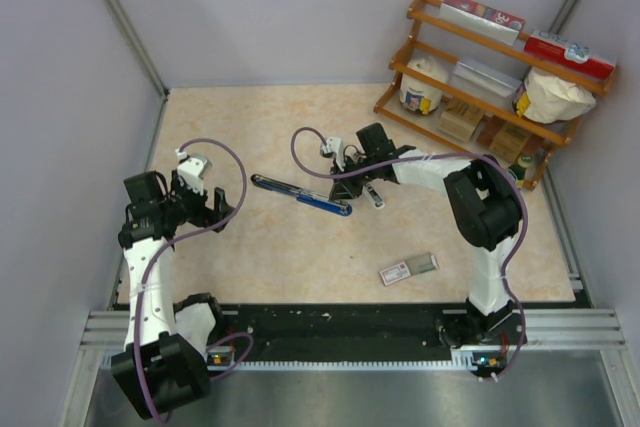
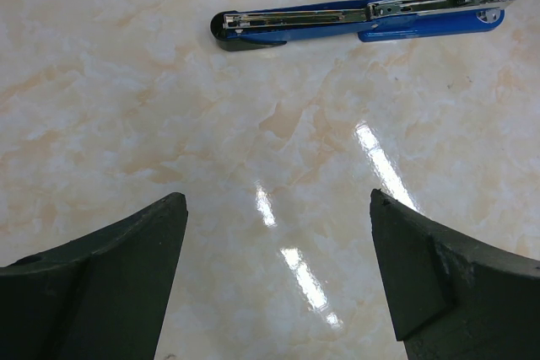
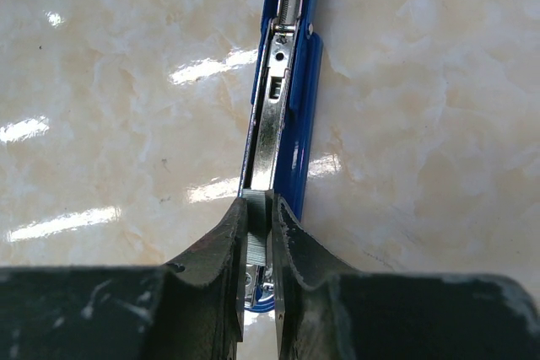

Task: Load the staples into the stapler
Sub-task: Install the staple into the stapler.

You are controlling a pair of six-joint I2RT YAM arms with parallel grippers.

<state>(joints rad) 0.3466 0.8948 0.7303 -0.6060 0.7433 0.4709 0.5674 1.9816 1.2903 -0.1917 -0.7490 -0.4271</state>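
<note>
While left fingers [image 2: 126, 267] gape released, right fingers [image 3: 211, 267] clench the staples [image 3: 256, 246] over the stapler [image 3: 301, 124] — box [image 1: 408, 268] print unreadable.

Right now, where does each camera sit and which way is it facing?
Top external: fixed above and behind the arms, looking down on the table; both arms show, bases at the bottom, the stapler mid-table.
Left wrist: on the left arm, looking down past the open left gripper at the table, with the stapler lying open beyond.
Right wrist: looking down the right gripper, which pinches the staples over the stapler's open channel.
Shared: all three views show the stapler.
</note>
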